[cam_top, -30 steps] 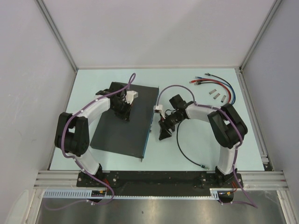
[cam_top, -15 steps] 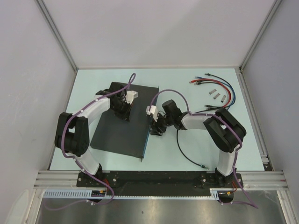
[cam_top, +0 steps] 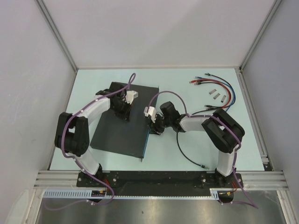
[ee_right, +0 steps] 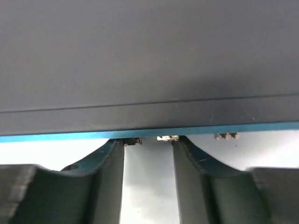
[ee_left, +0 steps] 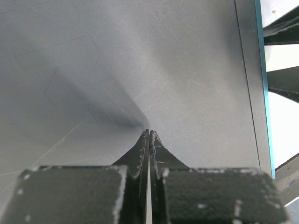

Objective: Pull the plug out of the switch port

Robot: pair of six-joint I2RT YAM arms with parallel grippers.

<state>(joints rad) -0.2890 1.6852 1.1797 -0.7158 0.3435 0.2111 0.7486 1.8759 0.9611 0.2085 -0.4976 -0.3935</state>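
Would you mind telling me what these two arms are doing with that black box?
The left gripper is shut, with its tips resting on top of the black switch, seemingly to hold it down. The right gripper is open at the switch's blue-edged port face, one finger on each side of a small gap at the sockets. A black cable trails off beside it. The plug is not clearly visible, and nothing looks gripped yet.

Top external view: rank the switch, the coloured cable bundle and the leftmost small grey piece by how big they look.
Largest to smallest:
1. switch
2. coloured cable bundle
3. leftmost small grey piece, far the smallest
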